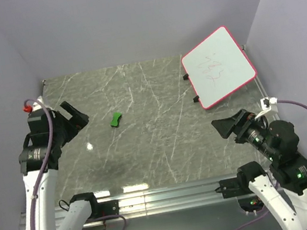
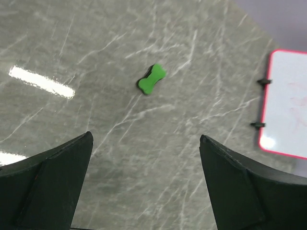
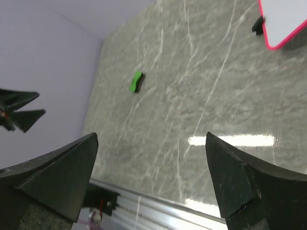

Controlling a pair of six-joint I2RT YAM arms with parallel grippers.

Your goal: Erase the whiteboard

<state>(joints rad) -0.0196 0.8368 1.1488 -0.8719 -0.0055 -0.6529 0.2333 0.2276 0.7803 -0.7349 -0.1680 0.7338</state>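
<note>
Bench [image 1: 159, 149] with grey marbled surface, seen from above. Nearest, at left: left pincer [image 1: 75, 115], fingers spread wide, holding nothing, raised above the bench. Nearest, at right: right pincer [image 1: 230, 123], likewise spread and empty, pointing leftward. Farther in, left of centre: small green block [image 1: 116, 119], lying alone, well apart from both pincers. Farthest, at the far right corner: whiteboard [image 1: 218, 66], turned at an angle, red-pink rim, faint red scribbles near its middle, two black clips [image 1: 191, 87] on its left edge.

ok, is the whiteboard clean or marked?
Marked. In the top view, faint red scribbles cross the middle of the whiteboard.
</note>
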